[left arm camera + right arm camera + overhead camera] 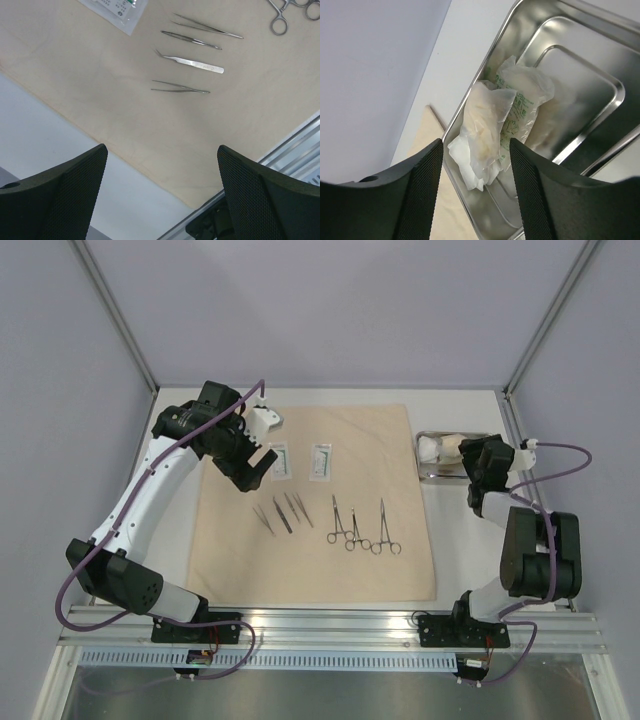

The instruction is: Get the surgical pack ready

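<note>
Top external view shows a large tan cloth sheet [310, 505] spread flat on the white table [470, 540] between the two arms. Near its far edge lie two flat white packets [322, 460] side by side, slightly apart. Nearer the middle, slim steel tweezers [283, 512] lie in a loose row, and to their right are three steel scissor-handled clamps [360, 525], ring handles toward the arm bases. A small shallow shiny steel tray [425, 438] stands on the bare table just beyond the cloth's far right corner, not on the cloth. It holds crumpled clear-wrapped gauze pads [495, 125] with green print, bunched against one long wall of the tray. The left gripper [255, 468] hangs over the cloth's left part near the packets; from its wrist camera the jaws stand spread wide with nothing between them, and four tweezers show below on the cloth. The right gripper [476, 142] hovers over the tray, jaws parted on either side of the gauze pads, which lie in the tray and are not pinched.
</note>
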Available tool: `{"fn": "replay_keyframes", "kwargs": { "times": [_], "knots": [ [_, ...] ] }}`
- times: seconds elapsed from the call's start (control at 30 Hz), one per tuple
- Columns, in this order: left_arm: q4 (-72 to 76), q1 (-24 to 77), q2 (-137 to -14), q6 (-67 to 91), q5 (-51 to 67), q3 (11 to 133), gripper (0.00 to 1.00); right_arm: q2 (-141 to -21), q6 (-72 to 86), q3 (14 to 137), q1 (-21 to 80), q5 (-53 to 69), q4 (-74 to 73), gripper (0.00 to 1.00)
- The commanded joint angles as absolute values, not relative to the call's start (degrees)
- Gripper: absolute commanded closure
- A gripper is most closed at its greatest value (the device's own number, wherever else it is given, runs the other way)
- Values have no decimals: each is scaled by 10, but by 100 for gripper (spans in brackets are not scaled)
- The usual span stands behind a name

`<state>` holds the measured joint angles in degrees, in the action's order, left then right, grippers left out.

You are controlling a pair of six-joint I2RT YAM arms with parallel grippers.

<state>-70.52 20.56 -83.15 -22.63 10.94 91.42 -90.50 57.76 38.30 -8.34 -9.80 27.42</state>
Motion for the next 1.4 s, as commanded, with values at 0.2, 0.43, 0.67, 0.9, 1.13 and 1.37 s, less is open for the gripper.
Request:
{"fn": "replay_keyframes", "kwargs": {
  "times": [0.2,0.43,0.67,0.9,1.13,1.37],
  "knots": [
    [-705,207,-824,-230,127,917,0,-847,394,489,-88,-83,121,67],
    [-706,207,-818,-232,123,913,0,-963,372,617,-117,34,55,98],
    [-706,207,-822,-232,120,911,0,-1044,414,627,-127,92,85,100],
    [-707,207,-825,-235,118,911,0,-1069,417,620,-127,88,100,99],
    [-707,207,-828,-236,119,912,0,-1024,400,635,-124,86,94,99],
    [-688,206,-833,-212,92,909,0,-956,307,692,-34,54,-22,65]
  ]
}}
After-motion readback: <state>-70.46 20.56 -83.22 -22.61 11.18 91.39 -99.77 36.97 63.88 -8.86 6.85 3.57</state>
